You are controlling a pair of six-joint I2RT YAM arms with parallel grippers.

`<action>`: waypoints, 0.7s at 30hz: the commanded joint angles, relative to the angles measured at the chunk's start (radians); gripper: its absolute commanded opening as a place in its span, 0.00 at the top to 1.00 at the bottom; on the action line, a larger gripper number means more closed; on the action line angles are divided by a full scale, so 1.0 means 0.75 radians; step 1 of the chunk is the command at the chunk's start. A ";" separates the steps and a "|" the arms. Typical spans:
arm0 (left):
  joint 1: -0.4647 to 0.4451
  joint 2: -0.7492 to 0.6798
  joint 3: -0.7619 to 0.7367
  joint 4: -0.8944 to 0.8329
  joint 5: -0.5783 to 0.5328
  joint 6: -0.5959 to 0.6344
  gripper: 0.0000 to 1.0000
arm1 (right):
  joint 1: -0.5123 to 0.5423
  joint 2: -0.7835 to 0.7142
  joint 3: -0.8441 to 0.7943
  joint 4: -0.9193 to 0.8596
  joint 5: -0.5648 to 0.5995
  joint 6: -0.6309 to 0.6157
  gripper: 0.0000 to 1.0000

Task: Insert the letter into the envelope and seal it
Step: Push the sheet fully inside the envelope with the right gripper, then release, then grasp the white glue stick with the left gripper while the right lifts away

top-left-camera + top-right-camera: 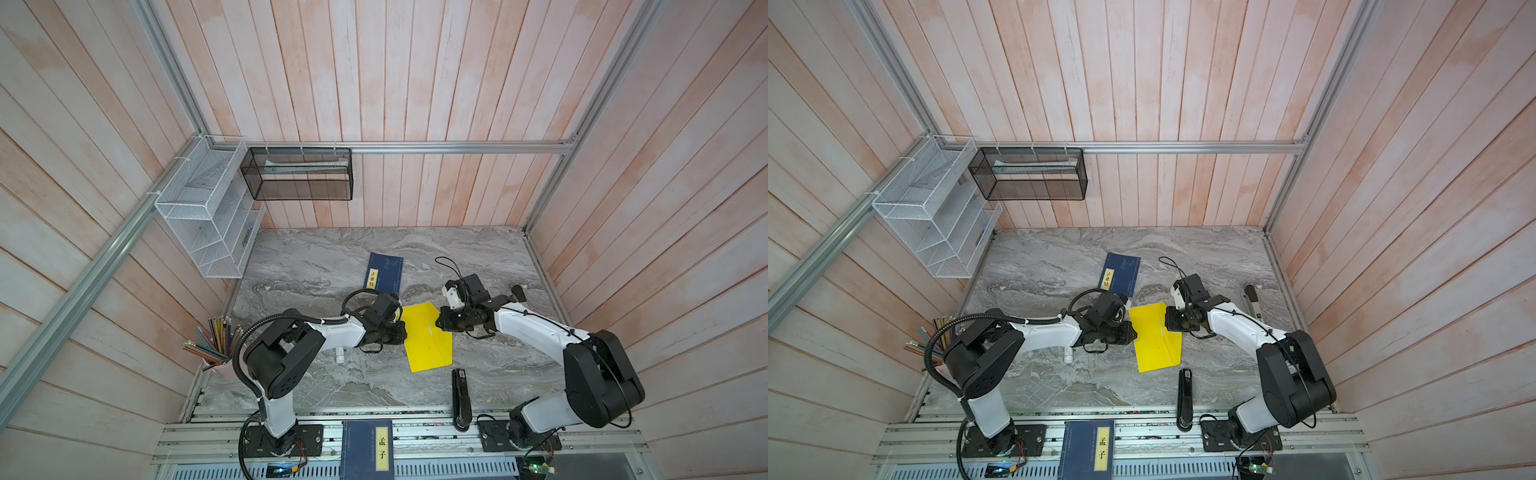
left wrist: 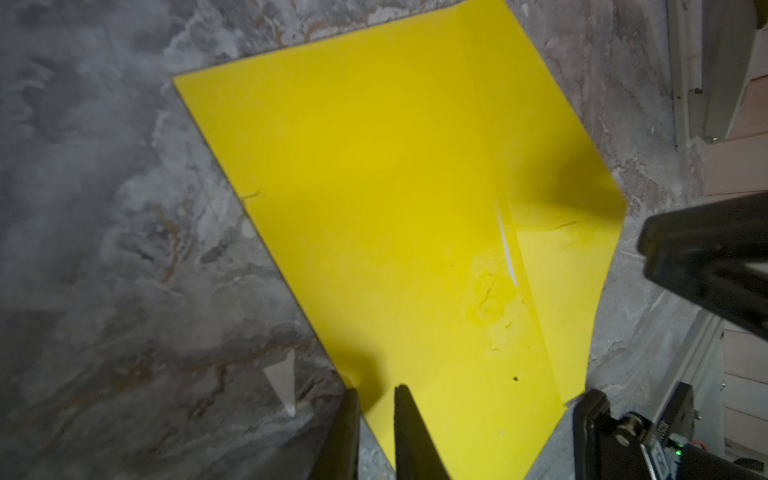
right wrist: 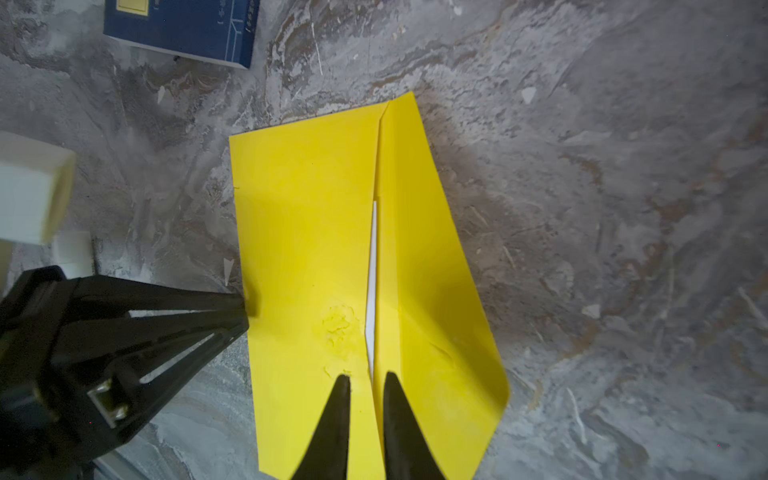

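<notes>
The yellow envelope (image 1: 428,336) (image 1: 1156,336) lies flat on the marble table between both arms. Its flap (image 3: 432,270) stands folded up a little along the crease. The letter shows only as a thin white sliver (image 3: 371,270) (image 2: 508,249) in the envelope's mouth. My left gripper (image 2: 376,392) (image 1: 402,332) sits at the envelope's left edge with its jaws slightly apart, one fingertip on the paper and one on the table. My right gripper (image 3: 367,376) (image 1: 438,323) stands open over the crease, one fingertip on each side of it, gripping nothing.
A dark blue book (image 1: 385,274) lies behind the envelope. A black stapler (image 1: 460,399) lies in front of it. A pencil cup (image 1: 216,345) and a small white tube (image 1: 340,355) are at the left. Two mesh racks (image 1: 297,174) hang on the wall.
</notes>
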 commanded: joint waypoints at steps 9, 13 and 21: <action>0.010 -0.072 0.009 -0.115 -0.031 0.034 0.75 | -0.138 -0.020 -0.064 -0.003 0.012 -0.057 0.56; 0.013 -0.132 -0.011 -0.104 -0.037 0.035 0.68 | -0.154 0.027 -0.088 0.051 -0.059 -0.056 0.57; 0.019 -0.314 -0.033 -0.164 -0.070 0.039 0.64 | -0.138 0.098 -0.115 0.152 -0.173 -0.015 0.65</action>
